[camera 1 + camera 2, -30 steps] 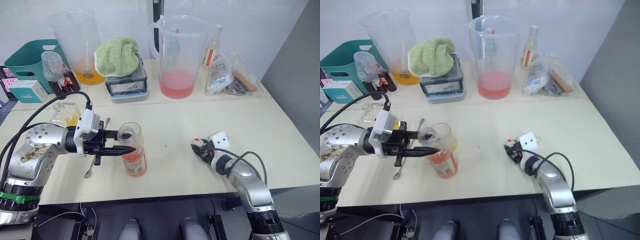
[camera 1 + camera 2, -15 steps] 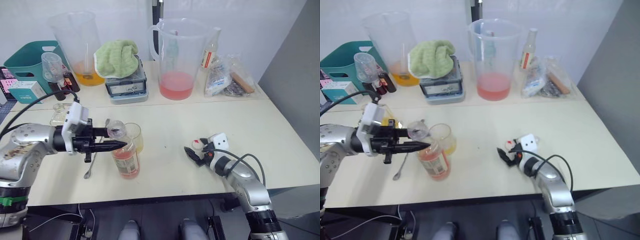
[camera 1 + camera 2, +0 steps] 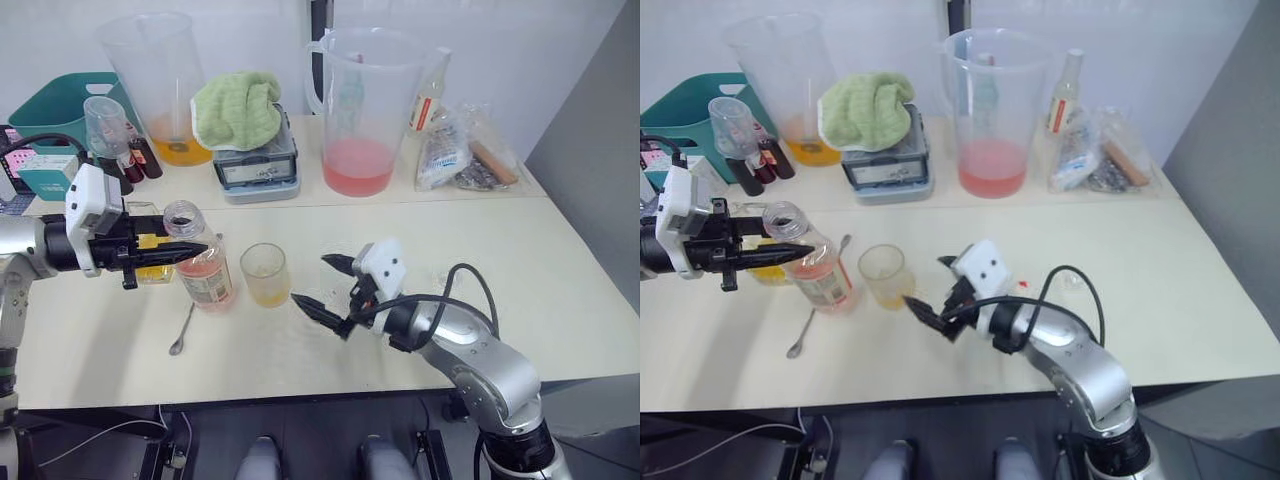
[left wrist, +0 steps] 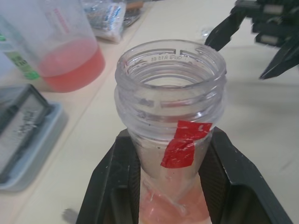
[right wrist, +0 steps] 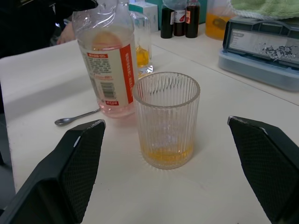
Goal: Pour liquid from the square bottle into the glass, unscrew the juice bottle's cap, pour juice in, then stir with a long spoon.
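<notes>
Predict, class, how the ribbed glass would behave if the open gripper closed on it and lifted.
The glass is probably rigid but breakable. Its ribs may help the right gripper hold it. Holding only shallow yellow liquid, it likely lifts light and could tip if nudged high.

Held in the left gripper just left of the glass (image 3: pixel 264 274), the uncapped juice bottle (image 3: pixel 200 270), crowding that side. Lying in front of the bottle, the long spoon (image 3: pixel 185 326). Leaving open table (image 3: pixel 560 260) between the glass and the spread right gripper (image 3: pixel 325 287), and bare tabletop out to the right.
</notes>
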Controlling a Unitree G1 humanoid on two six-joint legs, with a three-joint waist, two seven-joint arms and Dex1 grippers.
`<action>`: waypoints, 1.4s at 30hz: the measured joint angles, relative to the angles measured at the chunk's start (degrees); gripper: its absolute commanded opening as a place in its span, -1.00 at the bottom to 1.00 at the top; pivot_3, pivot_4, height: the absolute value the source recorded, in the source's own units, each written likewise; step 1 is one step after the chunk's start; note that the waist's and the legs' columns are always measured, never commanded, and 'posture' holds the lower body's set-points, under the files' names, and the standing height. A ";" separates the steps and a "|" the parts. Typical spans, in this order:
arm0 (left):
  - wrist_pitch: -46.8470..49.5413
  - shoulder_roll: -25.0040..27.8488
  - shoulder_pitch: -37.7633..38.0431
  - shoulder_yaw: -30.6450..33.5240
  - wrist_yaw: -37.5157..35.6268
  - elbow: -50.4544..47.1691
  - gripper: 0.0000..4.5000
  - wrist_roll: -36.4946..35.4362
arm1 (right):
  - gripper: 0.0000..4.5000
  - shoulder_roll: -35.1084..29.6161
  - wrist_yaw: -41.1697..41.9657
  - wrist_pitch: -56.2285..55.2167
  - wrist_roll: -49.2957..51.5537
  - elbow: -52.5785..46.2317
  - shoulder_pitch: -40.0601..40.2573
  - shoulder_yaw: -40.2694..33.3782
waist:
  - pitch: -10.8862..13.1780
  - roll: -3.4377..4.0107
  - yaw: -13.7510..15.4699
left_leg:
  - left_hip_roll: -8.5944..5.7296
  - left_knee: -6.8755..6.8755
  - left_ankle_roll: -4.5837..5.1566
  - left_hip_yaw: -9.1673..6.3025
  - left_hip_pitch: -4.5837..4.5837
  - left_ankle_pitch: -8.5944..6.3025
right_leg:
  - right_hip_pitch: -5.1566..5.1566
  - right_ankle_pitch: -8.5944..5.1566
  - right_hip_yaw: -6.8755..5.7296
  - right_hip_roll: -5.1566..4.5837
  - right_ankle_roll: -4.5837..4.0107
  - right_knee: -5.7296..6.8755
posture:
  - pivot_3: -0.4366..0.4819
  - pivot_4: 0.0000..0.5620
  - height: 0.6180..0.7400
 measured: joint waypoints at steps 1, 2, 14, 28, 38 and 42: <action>-2.95 -1.42 -0.99 -0.49 1.33 1.50 -0.44 1.92 | 0.98 -0.16 -0.11 0.62 -0.09 -0.01 -0.08 0.47 | 0.00 -0.02 0.10 | 0.01 0.02 0.00 0.00 -0.02 0.00 | -0.01 0.00 0.00 0.01 0.00 0.00 | -0.05 -0.47 0.99; -5.93 -3.04 -1.84 -1.09 2.77 2.86 -0.44 3.86 | 0.98 -0.27 -0.36 1.06 -0.30 0.00 -0.07 1.24 | -0.01 -0.03 0.12 | 0.00 0.02 0.00 0.00 -0.03 0.00 | -0.01 0.01 0.00 0.00 0.00 0.00 | -0.05 -0.47 0.99; -45.01 -13.68 -9.81 -10.12 18.52 24.57 -0.44 26.17 | 0.98 -0.13 -2.56 3.42 -0.51 0.02 -0.89 2.21 | -0.03 -0.08 -0.12 | -0.03 0.04 0.00 -0.01 -0.05 0.01 | -0.05 0.02 0.00 -0.01 -0.01 0.06 | -0.05 -0.47 0.99; -73.77 -12.99 -15.09 -16.42 38.90 40.78 -0.44 46.81 | 0.98 0.55 -4.69 3.62 -0.50 0.02 -1.77 2.80 | -0.03 -0.08 -0.14 | -0.07 0.05 -0.01 -0.02 -0.06 0.01 | -0.05 0.02 -0.01 -0.04 0.00 0.08 | -0.05 -0.47 0.99; -77.36 -9.95 -17.09 -19.90 55.36 42.03 -0.44 61.24 | 0.98 1.33 -4.92 5.05 -0.32 0.00 -2.38 2.59 | -0.03 -0.08 -0.19 | -0.08 0.05 -0.03 -0.02 -0.05 0.02 | -0.05 0.02 -0.01 -0.05 0.00 0.10 | -0.05 -0.47 0.99; -77.48 -9.04 -17.72 -21.51 61.47 42.02 -0.44 65.89 | 0.98 1.56 -4.95 5.38 -0.32 0.00 -2.46 2.59 | -0.03 -0.08 -0.17 | -0.09 0.05 -0.03 -0.02 -0.05 0.03 | -0.05 0.02 -0.01 -0.05 0.01 0.10 | -0.05 -0.47 0.99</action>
